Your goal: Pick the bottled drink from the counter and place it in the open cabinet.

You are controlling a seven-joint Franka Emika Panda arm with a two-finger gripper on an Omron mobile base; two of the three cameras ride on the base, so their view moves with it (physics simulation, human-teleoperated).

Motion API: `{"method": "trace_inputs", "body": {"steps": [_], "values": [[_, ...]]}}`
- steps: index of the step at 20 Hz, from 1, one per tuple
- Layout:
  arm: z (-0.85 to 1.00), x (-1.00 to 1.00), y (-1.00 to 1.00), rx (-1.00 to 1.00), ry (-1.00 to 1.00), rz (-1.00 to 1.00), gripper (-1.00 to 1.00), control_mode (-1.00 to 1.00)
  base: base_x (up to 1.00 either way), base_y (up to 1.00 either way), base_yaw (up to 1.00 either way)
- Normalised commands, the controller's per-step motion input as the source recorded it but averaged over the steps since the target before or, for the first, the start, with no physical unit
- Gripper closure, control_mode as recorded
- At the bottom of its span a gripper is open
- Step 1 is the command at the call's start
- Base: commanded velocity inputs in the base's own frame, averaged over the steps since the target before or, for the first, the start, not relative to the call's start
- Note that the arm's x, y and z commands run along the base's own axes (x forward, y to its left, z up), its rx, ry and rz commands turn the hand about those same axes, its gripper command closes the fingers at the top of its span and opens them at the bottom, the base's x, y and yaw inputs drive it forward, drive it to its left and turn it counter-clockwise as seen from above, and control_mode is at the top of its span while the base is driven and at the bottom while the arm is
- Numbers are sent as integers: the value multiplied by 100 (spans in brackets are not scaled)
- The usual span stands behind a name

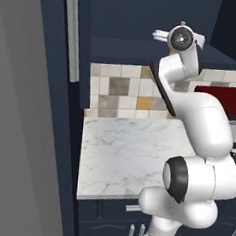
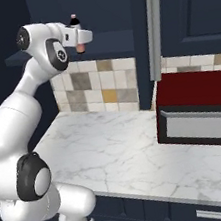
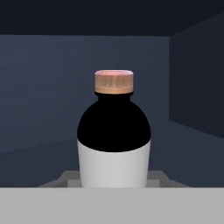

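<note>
Left base view: arm raised to the open cabinet, wrist at shelf height; counter bare below.

Right base view: claw clamped on the bottled drink, held upright at the shelf's front edge. Judgement: push further in, lower until the base seats, then release.

Hand view: the bottle's dark shoulder and cap against the cabinet's back wall; depth remains.

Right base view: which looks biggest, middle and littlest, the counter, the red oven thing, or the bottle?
1. The counter, the widest thing here.
2. The dark red oven standing on it.
3. The bottled drink, tiny in the gripper up by the open cabinet; it is also farther away.
</note>
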Motion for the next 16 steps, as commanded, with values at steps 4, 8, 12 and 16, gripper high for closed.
{"method": "trace_inputs", "body": {"steps": [4,8,12,16], "values": [[-2,24,0,0,9,0,100,-100,0,0,0],[-12,27,0,0,6,0,100,-100,0,0,0],[-14,16,0,0,4,0,-100,-100,0,0,0],[-18,4,0,0,0,0,-100,-100,0,0,0]]}}
